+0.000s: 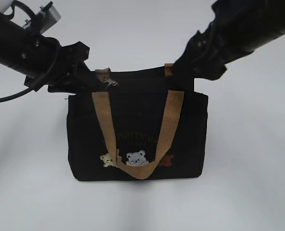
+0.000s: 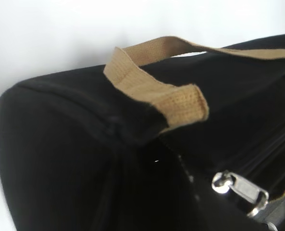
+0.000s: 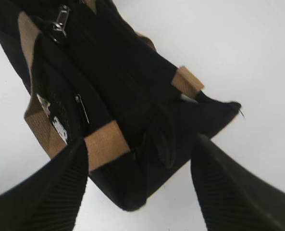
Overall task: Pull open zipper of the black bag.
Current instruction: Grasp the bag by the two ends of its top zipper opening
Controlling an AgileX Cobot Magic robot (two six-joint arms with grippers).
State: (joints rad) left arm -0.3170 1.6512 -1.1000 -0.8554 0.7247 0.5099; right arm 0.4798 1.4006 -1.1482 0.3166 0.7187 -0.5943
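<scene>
L gripper [image 1: 92, 82] at zipper [image 2: 241, 190] pull; R gripper [image 3: 140, 185] jaws apart, straddling black bag [image 1: 137, 139] end

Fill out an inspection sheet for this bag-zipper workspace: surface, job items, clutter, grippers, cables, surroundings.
Surface: plain white table, bare where visible.
Job items: black bag stands upright; zipper looks closed along the top, silver pull tab at its left end.
Clutter: nothing seen.
Grippers: left gripper at the bag's top left by the pull tab, state unclear; right gripper open, fingers either side of the bag's right end.
Cables: black cable loops off the left arm.
Surroundings: nothing seen.
</scene>
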